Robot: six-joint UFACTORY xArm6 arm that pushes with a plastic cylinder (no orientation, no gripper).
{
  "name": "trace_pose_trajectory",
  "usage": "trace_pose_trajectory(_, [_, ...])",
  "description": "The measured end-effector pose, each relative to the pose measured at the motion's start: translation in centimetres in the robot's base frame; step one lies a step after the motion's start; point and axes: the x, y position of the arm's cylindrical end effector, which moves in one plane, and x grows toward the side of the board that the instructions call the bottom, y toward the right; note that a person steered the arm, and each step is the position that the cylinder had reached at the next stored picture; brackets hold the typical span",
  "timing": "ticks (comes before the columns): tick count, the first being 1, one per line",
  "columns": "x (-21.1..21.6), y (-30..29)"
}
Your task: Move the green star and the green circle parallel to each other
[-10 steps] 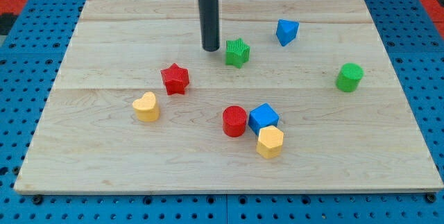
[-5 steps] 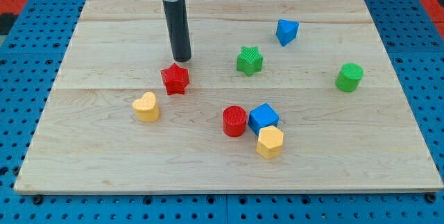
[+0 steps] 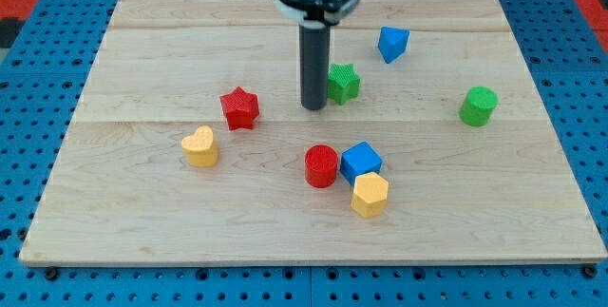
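Swung back right from near the red star [image 3: 239, 107], so my tip [image 3: 313, 107] now sits bare, touching nothing, just left of and slightly below the green star [image 3: 343, 82]; green circle [image 3: 478, 105] lies well off right, a touch lower

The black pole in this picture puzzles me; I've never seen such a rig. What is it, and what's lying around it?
It is the end of a robot arm: a plain rod that holds nothing and only pushes blocks by sliding my tip along the wooden board. There is one camera, looking down at the board from one side. My tip sits just left of the green star. The green cylinder stands far to the view's right. Also there: a red star, yellow heart, red cylinder, blue cube, yellow block and another blue block.
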Motion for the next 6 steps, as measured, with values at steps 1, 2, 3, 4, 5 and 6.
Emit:
trace_pose_trajectory(1, [1.5, 8.7])
trace_pose_trajectory(2, [3.9, 16.3])
trace_pose_trajectory(3, [-0.4, 17.7])
trace_pose_trajectory(4, [-0.6, 19.5])
trace_pose_trajectory(5, [1.0, 21.7])
trace_pose_trajectory(6, [-0.5, 25.5])
